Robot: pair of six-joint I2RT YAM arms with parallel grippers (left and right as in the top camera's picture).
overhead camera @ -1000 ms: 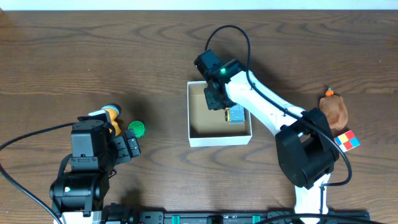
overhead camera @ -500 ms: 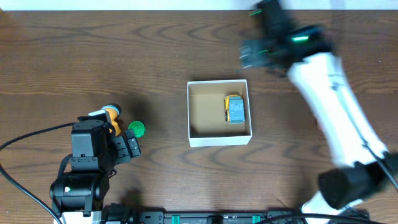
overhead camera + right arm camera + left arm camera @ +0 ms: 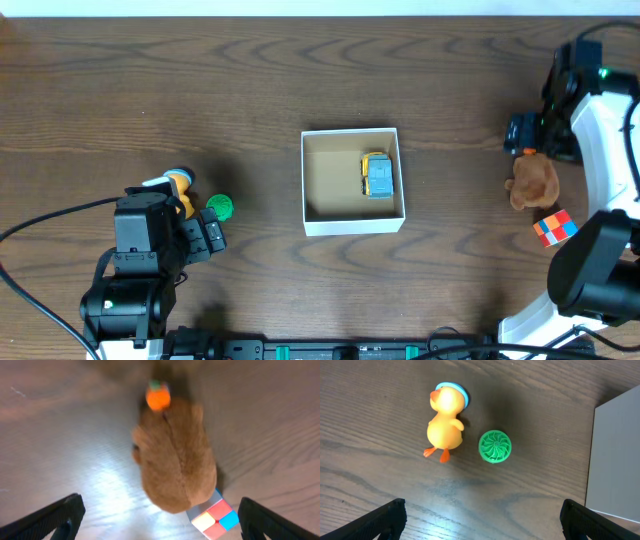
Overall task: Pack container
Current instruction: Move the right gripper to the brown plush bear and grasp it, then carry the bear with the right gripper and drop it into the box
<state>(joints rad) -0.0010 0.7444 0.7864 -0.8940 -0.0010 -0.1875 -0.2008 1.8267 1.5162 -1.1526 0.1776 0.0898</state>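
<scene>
The container, a white square box with a brown inside, sits mid-table; its white wall shows at the right edge of the left wrist view. A blue and yellow toy car lies inside it on the right. My right gripper hovers open over a brown plush toy at the far right. In the right wrist view the plush and a coloured cube lie between my open right gripper. My left gripper is open and holds nothing.
A yellow duck and a green ribbed disc lie on the left, just ahead of my left gripper; both show in the left wrist view, duck and disc. The cube touches the plush.
My right gripper opened over the container, left the toy car inside, and swung to the far right above the plush. The left arm has not moved.
</scene>
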